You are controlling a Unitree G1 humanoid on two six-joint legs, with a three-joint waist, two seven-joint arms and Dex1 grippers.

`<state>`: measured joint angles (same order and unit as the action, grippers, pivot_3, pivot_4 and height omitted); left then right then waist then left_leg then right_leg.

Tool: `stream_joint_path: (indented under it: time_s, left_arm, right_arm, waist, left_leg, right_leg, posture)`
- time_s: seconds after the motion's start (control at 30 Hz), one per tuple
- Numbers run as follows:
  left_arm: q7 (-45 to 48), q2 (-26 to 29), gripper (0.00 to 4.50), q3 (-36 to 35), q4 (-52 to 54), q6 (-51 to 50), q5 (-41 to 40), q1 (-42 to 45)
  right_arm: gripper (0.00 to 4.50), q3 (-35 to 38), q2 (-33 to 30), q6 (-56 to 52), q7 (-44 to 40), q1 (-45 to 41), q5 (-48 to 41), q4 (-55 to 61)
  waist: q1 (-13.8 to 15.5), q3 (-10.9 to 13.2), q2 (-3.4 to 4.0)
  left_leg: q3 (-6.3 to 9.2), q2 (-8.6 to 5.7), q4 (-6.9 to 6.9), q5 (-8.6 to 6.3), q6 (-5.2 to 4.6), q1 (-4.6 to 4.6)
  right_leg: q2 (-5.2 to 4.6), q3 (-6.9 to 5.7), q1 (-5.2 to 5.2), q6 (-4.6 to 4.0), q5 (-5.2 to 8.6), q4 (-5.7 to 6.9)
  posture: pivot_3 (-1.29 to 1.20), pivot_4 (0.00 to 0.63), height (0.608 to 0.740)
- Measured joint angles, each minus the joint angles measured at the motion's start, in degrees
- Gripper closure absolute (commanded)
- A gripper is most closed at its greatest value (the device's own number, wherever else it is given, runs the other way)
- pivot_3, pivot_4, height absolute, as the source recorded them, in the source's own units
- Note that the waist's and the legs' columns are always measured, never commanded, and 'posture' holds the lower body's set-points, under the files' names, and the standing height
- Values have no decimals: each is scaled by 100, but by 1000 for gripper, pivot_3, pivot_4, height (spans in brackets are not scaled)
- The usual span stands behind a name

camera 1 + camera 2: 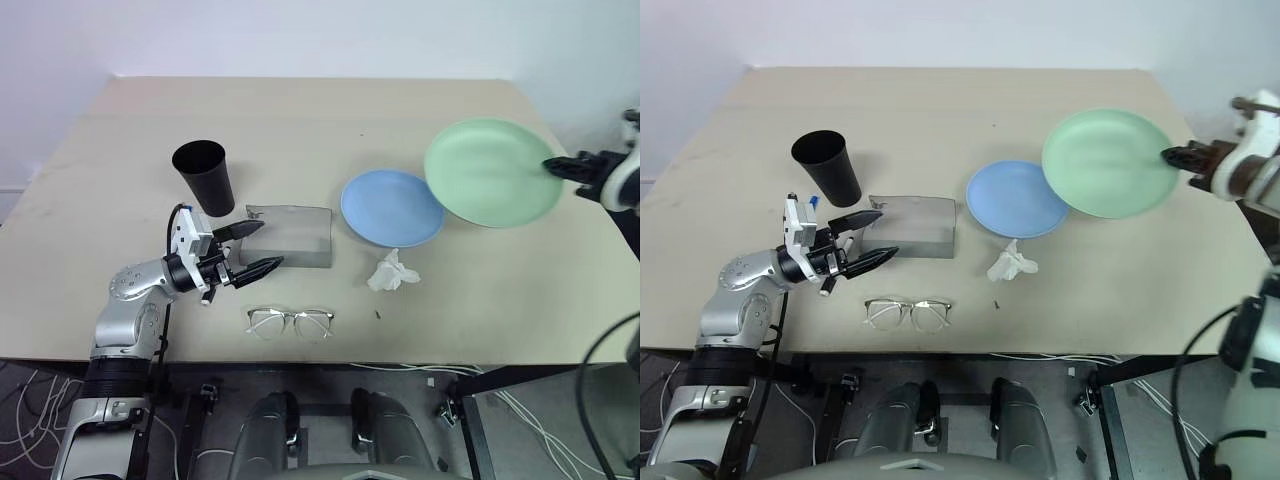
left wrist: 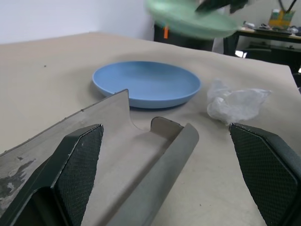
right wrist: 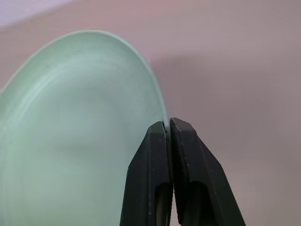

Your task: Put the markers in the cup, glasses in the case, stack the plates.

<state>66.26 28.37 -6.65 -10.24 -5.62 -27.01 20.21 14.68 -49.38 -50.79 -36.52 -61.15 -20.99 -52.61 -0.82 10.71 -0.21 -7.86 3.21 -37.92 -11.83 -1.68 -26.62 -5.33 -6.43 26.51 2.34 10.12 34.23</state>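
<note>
Glasses (image 1: 290, 322) lie nearest the table's front edge, lenses flat on the beige table (image 1: 300, 130), just in front of the grey case (image 1: 292, 238).

Left gripper (image 1: 252, 250) hovers level beside the case's left end, its two black fingers (image 2: 77, 165) spread wide with nothing between them; through that gap the case stands open, its lid and wall seen end-on. Behind the case's left corner stands the black cup (image 1: 205, 177), upright and near the case but not touching it.

Right of the case rests the blue plate (image 1: 392, 207), flat on the table. A crumpled white tissue (image 1: 393, 271) sits just in front of that plate, to the case's right.

Farther right of the case, the right gripper (image 1: 556, 166) pinches the rim of the green plate (image 1: 490, 172), fingers clamped tight on its right edge. This plate is lifted off the table and tilted, its left edge overlapping the blue plate's right rim from above. Whether the two plates touch cannot be told.

No markers can be made out around the case or the cup.
</note>
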Motion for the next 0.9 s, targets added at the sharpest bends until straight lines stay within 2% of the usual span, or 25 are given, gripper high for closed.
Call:
stream_joint_path:
  time_s: [0.13,0.3,0.8,0.9]
  left_arm:
    - [113,3,0,3,-281,122,9,61]
    - [173,1,0,9,-499,267,25,127]
    - [2,94,0,-4,-297,257,23,78]
    - [-35,94,0,-4,-261,251,23,79]
  right_arm:
    - [4474,-178,691,545,407,-356,338,-782]
    - [4474,-386,1208,1081,564,-512,671,-1078]
    - [4474,-710,1806,1288,382,-576,1079,-1057]
    - [3796,-843,1874,1359,266,-575,1181,-952]
  waist:
    - [-23,2,3]
    - [11,2,5]
    - [-15,1,7]
    - [-26,0,7]
  left_leg:
    - [-5,3,-1,8,-13,0]
    - [-5,4,-8,11,-18,1]
    - [-7,8,-11,7,-8,9]
    - [-7,9,-10,9,-12,9]
  right_leg:
    - [5,2,4,18,-11,12]
    - [1,2,0,18,-12,15]
    - [1,2,-2,13,-10,30]
    - [3,2,1,15,-11,32]
  posture:
    - [0,150,740]
    - [0,150,740]
    - [0,150,740]
    - [0,150,740]
